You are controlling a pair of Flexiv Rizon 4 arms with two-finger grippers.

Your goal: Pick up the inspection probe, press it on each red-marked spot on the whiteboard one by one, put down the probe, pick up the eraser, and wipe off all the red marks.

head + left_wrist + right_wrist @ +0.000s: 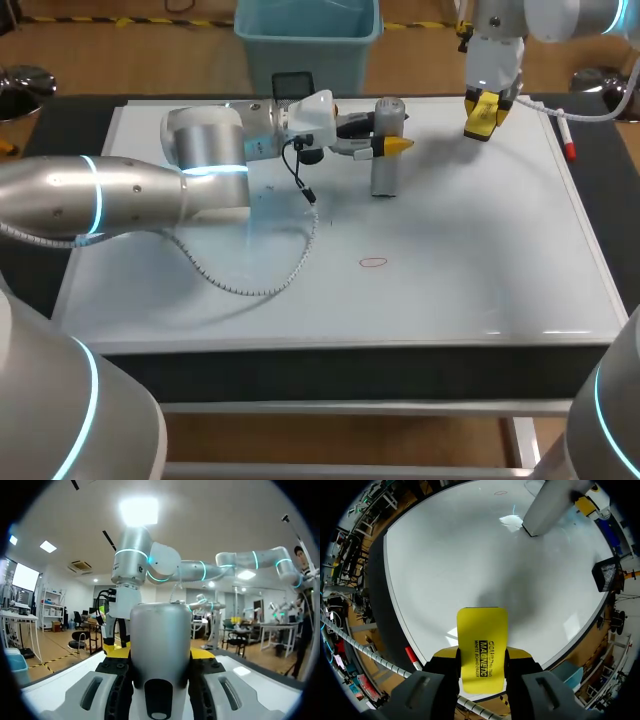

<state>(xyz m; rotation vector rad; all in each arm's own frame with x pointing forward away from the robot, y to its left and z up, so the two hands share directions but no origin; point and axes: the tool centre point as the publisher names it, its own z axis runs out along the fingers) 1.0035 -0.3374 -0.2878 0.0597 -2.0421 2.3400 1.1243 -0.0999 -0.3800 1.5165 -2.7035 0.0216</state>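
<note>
The grey cylindrical probe [386, 160] stands upright with its lower end on the whiteboard [480, 250], towards the back middle. My left gripper [391, 146] is shut on its upper part; in the left wrist view the probe [160, 645] fills the gap between the fingers of the left gripper [160, 656]. A small red oval mark [373, 262] lies on the board in front of the probe, apart from it. My right gripper [484, 116] hangs above the back right of the board, shut on the yellow eraser [482, 645]. From the right wrist view the probe [550, 505] and red mark [501, 493] show far ahead.
A red-capped marker [567, 140] lies at the board's right edge, also seen as the marker [412, 657] beside the right gripper. A teal bin [305, 40] stands behind the table, and a small black block [293, 85] sits at the board's back edge. The left arm's cable [250, 285] loops over the board.
</note>
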